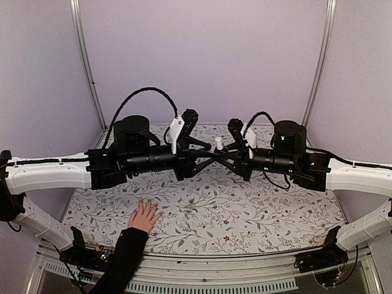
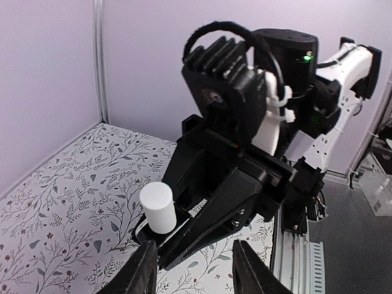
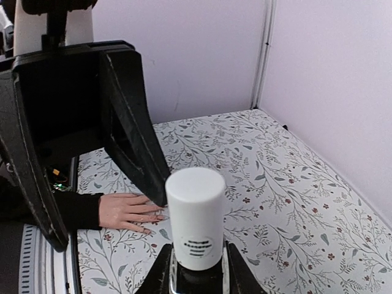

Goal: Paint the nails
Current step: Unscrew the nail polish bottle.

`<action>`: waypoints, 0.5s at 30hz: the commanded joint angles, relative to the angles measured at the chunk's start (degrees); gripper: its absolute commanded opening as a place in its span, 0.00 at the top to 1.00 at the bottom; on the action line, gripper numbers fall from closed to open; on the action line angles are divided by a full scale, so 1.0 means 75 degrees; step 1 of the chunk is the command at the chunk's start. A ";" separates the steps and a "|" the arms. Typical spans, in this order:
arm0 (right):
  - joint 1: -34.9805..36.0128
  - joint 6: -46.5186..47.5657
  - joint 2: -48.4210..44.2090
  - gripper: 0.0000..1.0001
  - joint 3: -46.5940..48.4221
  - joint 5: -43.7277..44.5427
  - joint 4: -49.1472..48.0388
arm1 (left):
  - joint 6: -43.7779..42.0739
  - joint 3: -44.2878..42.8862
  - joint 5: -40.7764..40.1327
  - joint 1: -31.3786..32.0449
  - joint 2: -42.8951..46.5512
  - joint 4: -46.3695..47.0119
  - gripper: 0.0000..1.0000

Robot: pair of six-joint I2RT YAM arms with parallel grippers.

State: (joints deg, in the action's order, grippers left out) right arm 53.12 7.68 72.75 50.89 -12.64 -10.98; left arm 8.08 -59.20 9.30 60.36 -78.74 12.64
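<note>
Painting looks unstarted: right fingers (image 3: 197, 274) clamp the white-capped bottle (image 3: 196, 214), left fingers (image 2: 196, 269) gape open before its cap (image 2: 158, 207), nails (image 3: 157, 214) lie below.

The nails (image 3: 160, 215) sit at the tips of a light-skinned hand (image 1: 145, 216) that lies palm down on the flowered table cover (image 1: 257, 208), near its front edge and left of the middle. The fingers are spread and point away from that edge, towards the back wall. A black sleeve (image 1: 122, 257) covers the wrist and forearm. The nails face upward and are very small in every view. From the right wrist camera they look pale and faintly shiny, and no clear polish colour can be made out.
</note>
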 commanded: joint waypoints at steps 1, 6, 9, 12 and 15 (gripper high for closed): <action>0.0018 0.0346 -0.0252 1.00 -0.0041 -0.2096 -0.0053 | -0.0907 0.0238 0.1883 -0.0075 0.0456 -0.0100 0.57; 0.0018 0.0534 -0.0005 1.00 0.0253 -0.4173 0.0308 | -0.1573 0.0269 0.3083 -0.0067 0.0779 -0.0452 0.58; 0.0021 0.0630 0.0159 1.00 0.0429 -0.4834 0.0563 | -0.1789 0.0256 0.3330 -0.0061 0.0842 -0.0572 0.60; 0.0051 0.0745 0.0285 1.00 0.0595 -0.5218 0.0793 | -0.1838 0.0209 0.3466 -0.0069 0.0781 -0.0563 0.62; 0.0110 0.0863 0.0348 1.00 0.0705 -0.5388 0.0953 | -0.1854 0.0183 0.3522 -0.0065 0.0688 -0.0530 0.63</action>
State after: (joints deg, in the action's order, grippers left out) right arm 53.04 11.79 74.41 53.65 -45.58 -6.37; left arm -3.95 -57.78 34.17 60.27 -72.88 8.69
